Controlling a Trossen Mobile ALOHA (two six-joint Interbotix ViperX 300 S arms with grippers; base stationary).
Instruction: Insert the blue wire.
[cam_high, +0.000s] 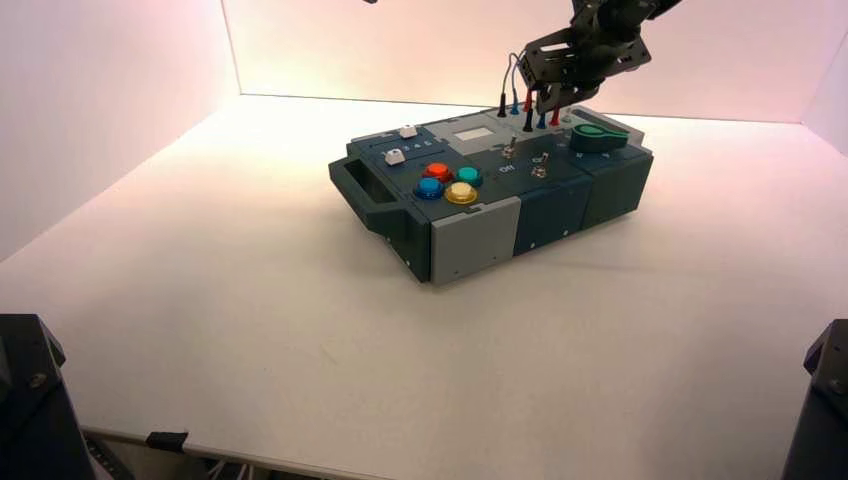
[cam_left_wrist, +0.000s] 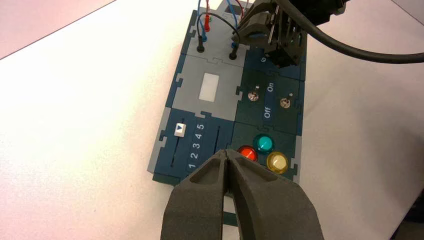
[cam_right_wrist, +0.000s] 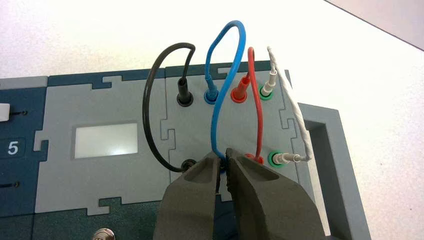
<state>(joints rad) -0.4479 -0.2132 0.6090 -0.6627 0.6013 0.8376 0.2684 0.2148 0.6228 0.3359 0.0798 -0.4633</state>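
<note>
At blue wire (cam_right_wrist: 216, 120), right gripper (cam_right_wrist: 223, 159), socket hidden in right wrist view.

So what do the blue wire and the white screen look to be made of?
The blue wire: probably a copper lead in smooth rubber or soft plastic, going by its even sheen and springy arch; no metal shows. The screen: a flat, glossy panel, plastic or glass, I can't say which; a bright reflection sits on it.

On the box (cam_high: 475, 240), 4 buttons (cam_high: 437, 172) lie left of 2 switches (cam_high: 540, 169), 4 wires (cam_right_wrist: 215, 120) behind.
</note>
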